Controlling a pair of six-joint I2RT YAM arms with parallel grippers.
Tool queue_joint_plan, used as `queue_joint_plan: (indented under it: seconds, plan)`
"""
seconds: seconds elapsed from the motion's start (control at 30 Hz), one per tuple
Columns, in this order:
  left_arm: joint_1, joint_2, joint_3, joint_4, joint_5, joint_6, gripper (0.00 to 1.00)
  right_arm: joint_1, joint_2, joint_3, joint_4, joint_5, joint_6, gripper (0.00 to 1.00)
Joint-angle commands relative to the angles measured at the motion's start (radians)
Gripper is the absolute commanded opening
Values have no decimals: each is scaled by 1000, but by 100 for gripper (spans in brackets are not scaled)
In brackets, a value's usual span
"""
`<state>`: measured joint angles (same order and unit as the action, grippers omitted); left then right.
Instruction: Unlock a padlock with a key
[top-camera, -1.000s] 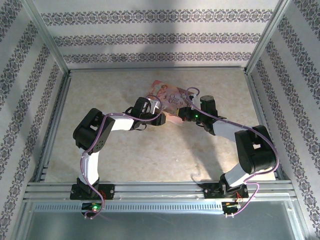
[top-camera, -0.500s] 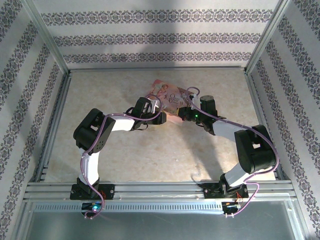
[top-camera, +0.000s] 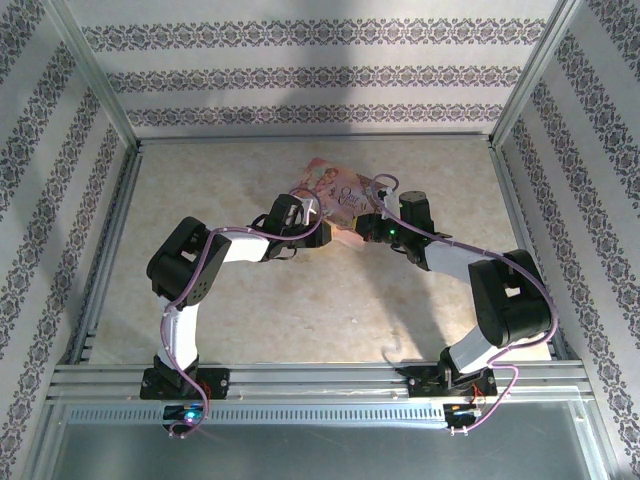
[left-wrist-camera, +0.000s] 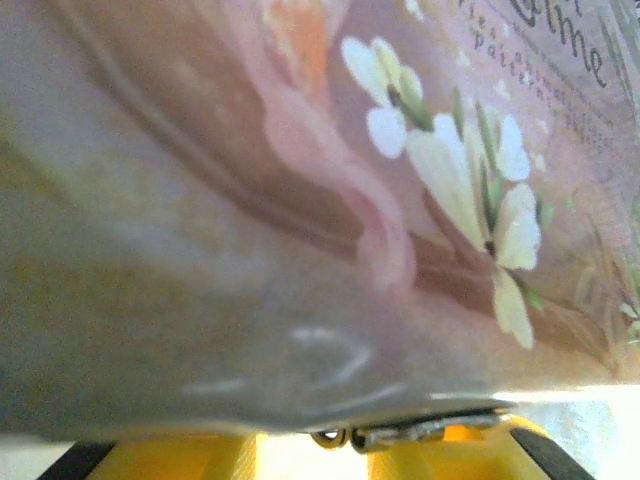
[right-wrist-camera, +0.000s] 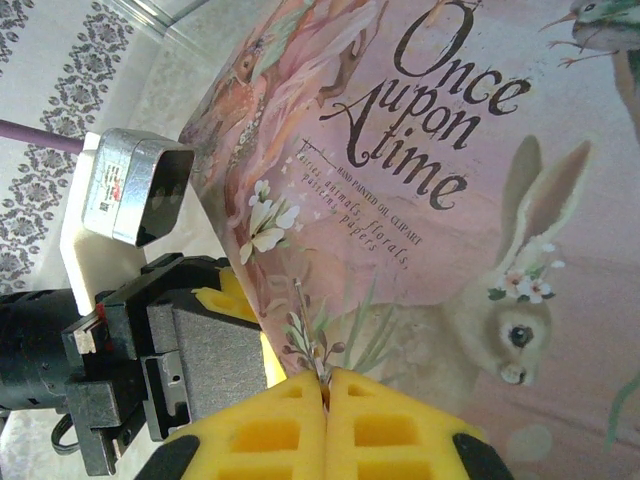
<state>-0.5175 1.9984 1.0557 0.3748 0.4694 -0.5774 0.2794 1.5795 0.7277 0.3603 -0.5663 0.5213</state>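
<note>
**Small shift only: L wrist edged up, both grippers at pink tin**

Vs the earlier top frames, R wrist sits in the same place. L arm is approx where it was, and the tin's place looks the same.

Top ext: L gripper (top-camera: 316, 232) and R gripper (top-camera: 362, 226) face each other from opposite sides. The pink tin (top-camera: 335, 192) is just beyond and between their tips, on the table (top-camera: 250, 300). Jaws too small here to read.

L wrist: tin (left-wrist-camera: 300, 200) sits v. close above the fingers, blurred, flower print visible. Yellow pads (left-wrist-camera: 150, 458) stand at frame bottom w/ a narrow bright gap between them. A small silvery metal bit (left-wrist-camera: 410, 434) lies at the tin's lower edge, right at the fingertips. Can't tell if it's a lock part, or if L jaws grip anything.

R wrist: R gripper (right-wrist-camera: 326, 398) has its yellow tips pressed together, no key visible between them. The thin sliver straight ahead of the tips is a printed plant stem on the tin's (right-wrist-camera: 480, 200) picture face. L gripper (right-wrist-camera: 232, 305) is just left of the R tips, at the tin's edge.
</note>
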Motion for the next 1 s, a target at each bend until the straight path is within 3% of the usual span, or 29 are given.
queue_joint_plan:
  seconds: [0.0,0.27,0.57,0.73,0.97]
  plan:
    - [-20,-33,-14,91,4,-20,27,15,-55,-12,-57,-4,-39,0]
    - [-27,-96,-36,11,39,-96,22,5,-241,-88,-179,9,-200,0]
    - [-32,-159,-43,-85,110,-187,22,115,-423,-160,-353,92,-436,0]
    - [-35,-174,-35,-122,140,-215,22,180,-418,-163,-360,130,-463,0]
    - [-35,-205,-26,-186,147,-207,22,279,-298,-134,-354,194,-487,0]
